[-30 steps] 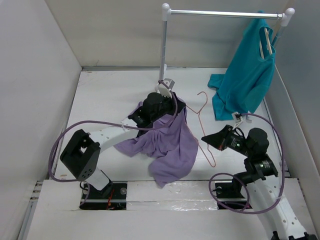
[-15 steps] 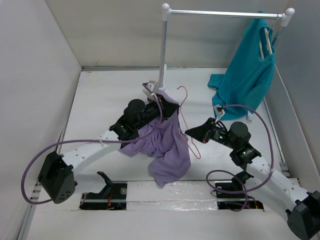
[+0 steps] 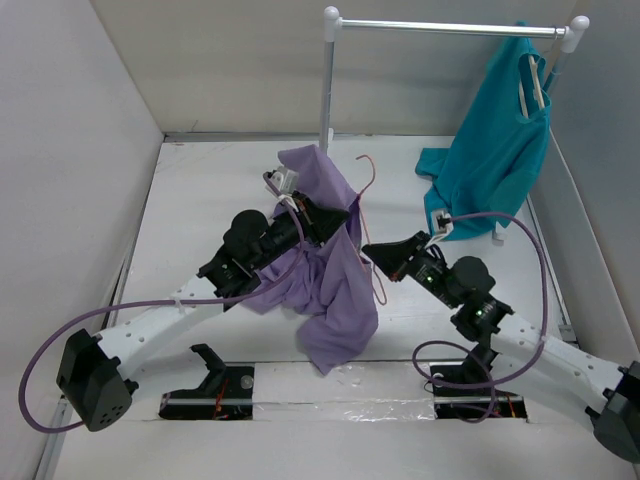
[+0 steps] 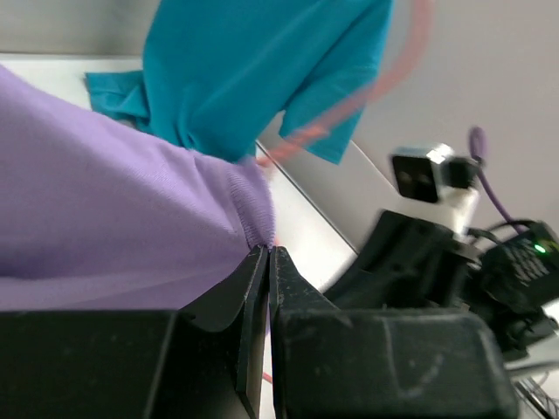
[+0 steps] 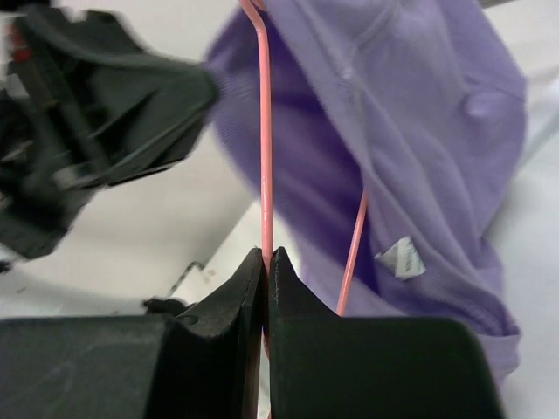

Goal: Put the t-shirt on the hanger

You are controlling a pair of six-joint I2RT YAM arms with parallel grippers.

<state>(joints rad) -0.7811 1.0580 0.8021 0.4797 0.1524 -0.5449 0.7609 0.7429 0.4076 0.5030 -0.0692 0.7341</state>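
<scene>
The lavender t-shirt (image 3: 335,290) hangs with its lower part still on the table, held near its top by my left gripper (image 3: 335,215), which is shut on a fold of it (image 4: 253,205). The thin pink wire hanger (image 3: 368,225) stands upright beside the shirt's right edge, its hook uppermost. My right gripper (image 3: 372,252) is shut on one of its wires (image 5: 265,175). In the right wrist view the other wire crosses in front of the shirt (image 5: 410,131), next to the white neck label. The two grippers are close together above mid-table.
A teal shirt (image 3: 495,150) hangs on a pale hanger from the white rail (image 3: 450,28) at the back right, its lower part lying on the table. The rail's post (image 3: 326,90) stands just behind the lifted shirt. White walls enclose the table.
Both grippers have moved up. The left gripper has raised the t-shirt's top towards the rail post. The right gripper has carried the hanger left and upright against the shirt.
</scene>
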